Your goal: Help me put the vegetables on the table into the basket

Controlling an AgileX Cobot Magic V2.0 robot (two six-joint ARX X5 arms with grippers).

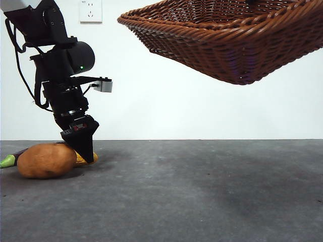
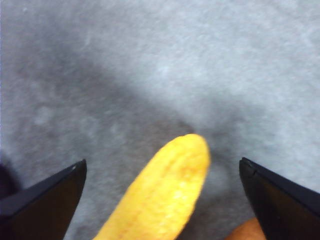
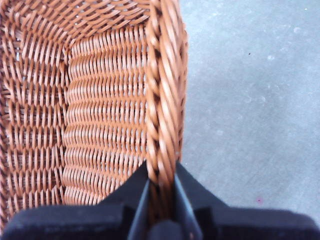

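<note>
Low at the left of the front view, the left gripper (image 1: 85,151) has its black tip down at the table (image 1: 202,191), just behind the potato (image 1: 46,160), which lies on the surface and hides most of what sits behind it. Only a sliver of the corn cob (image 1: 87,159) peeks out beside that tip, and the eggplant (image 1: 14,157) shows merely as a dark end with a green stem, cut off by the picture's edge. From the left wrist camera the corn cob (image 2: 165,192) lies between the two jaws, which stand wide apart and touch nothing; an orange-brown scrap at one corner is too small to tell. High on the right, the basket (image 1: 227,45) hangs tilted in the air, well clear of the table, its far end cut off by the frame. Its holder is out of the front view, but the right wrist camera shows the right gripper (image 3: 161,192) clamped on the braided rim of the basket (image 3: 100,110), one jaw inside the wall and one outside
</note>
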